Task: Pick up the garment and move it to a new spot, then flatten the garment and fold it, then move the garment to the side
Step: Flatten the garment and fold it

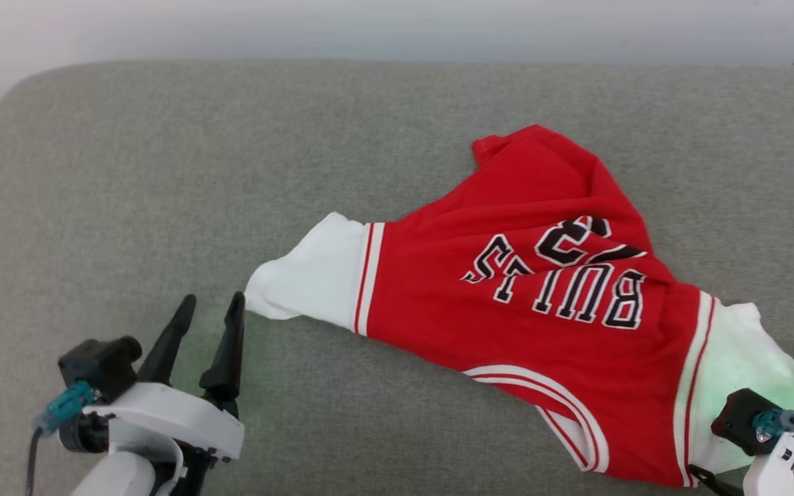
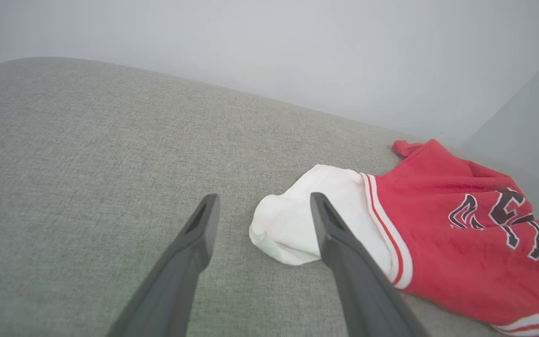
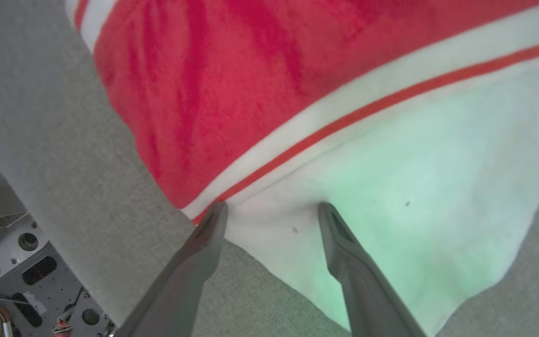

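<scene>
Jaws apart and empty: left jaws beside one white sleeve (image 1: 307,275) of red jersey (image 1: 542,200), right jaws over other sleeve (image 3: 414,187). Risk: single-layer pinch could drag rumpled fabric crooked.

Soft, bright, even light casts hardly any shadow, a green glow tints one white sleeve of the garment (image 1: 542,296) and a patch of the grey cushion (image 1: 163,172), and the wide-angle wrist views bend at their edges, the right one slightly blurred.
</scene>
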You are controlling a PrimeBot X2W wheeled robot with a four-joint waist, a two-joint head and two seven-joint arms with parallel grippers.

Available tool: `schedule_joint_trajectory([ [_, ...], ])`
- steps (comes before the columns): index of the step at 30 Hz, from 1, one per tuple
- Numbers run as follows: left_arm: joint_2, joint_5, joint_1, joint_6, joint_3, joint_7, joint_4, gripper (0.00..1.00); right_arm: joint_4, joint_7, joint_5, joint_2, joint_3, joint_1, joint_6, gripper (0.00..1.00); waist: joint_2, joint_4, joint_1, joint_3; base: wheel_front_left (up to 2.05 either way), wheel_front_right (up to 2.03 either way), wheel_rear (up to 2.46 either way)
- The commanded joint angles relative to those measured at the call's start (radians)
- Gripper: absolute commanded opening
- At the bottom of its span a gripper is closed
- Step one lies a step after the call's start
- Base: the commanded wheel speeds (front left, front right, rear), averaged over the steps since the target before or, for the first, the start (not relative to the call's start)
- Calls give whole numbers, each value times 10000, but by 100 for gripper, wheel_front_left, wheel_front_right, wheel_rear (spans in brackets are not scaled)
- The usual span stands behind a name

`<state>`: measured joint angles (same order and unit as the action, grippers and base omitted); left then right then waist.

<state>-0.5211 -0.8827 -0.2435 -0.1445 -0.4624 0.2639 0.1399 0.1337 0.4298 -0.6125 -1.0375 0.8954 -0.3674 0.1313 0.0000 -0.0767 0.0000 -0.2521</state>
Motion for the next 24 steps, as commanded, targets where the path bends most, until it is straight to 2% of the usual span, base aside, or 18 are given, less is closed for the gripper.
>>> schedule_joint_trajectory([
  [1, 145, 276, 133, 149, 180, 0, -79, 100, -280, -93, 174, 20, 411, -295, -10, 100, 0, -254, 0, -261, 0, 0, 0],
  [6, 365, 765, 227, 447, 429, 0, -68, 100, -1398, -526, 481, 456, 1349, -853, -47, 100, 0, -371, 0, -422, 0, 0, 0],
  [7, 362, 833, 199, 516, 416, 0, -41, 100, -1656, -633, 563, 560, 1464, -975, -76, 60, 0, -371, 0, -435, 0, 0, 0],
  [9, 251, 973, 71, 672, 333, 1, 10, 100, -2060, -866, 553, 798, 1668, -1185, -94, 0, 0, -352, 0, -450, 0, 0, 0],
  [12, -103, 1192, -198, 939, 202, -186, -50, 100, -2476, -1173, 414, 1053, 1746, -1473, -94, 0, 0, -247, 0, -461, 0, 0, 0],
  [15, -781, 1593, -558, 1356, -179, -850, -183, 100, -2754, -1441, 357, 1043, 1607, -1710, -94, 0, 0, -107, 0, -461, 0, 0, 0],
  [18, -1654, 1993, -1086, 2094, -852, -2151, -380, 100, -2836, -1640, 340, 1006, 1507, -2047, -96, 0, 0, 68, 0, -471, 0, 0, 0],
  [20, -2085, 1891, -1482, 2467, -1295, -3148, -584, 100, -2857, -1703, 318, 996, 1483, -2202, -107, 0, 0, 177, 0, -487, 0, 0, 0],
  [24, -2827, 1462, -2495, 2752, -2268, -4826, -1093, 100, -2904, -1781, 265, 1067, 1615, -2504, -109, 0, 0, 409, 0, -590, 0, 0, 0],
])
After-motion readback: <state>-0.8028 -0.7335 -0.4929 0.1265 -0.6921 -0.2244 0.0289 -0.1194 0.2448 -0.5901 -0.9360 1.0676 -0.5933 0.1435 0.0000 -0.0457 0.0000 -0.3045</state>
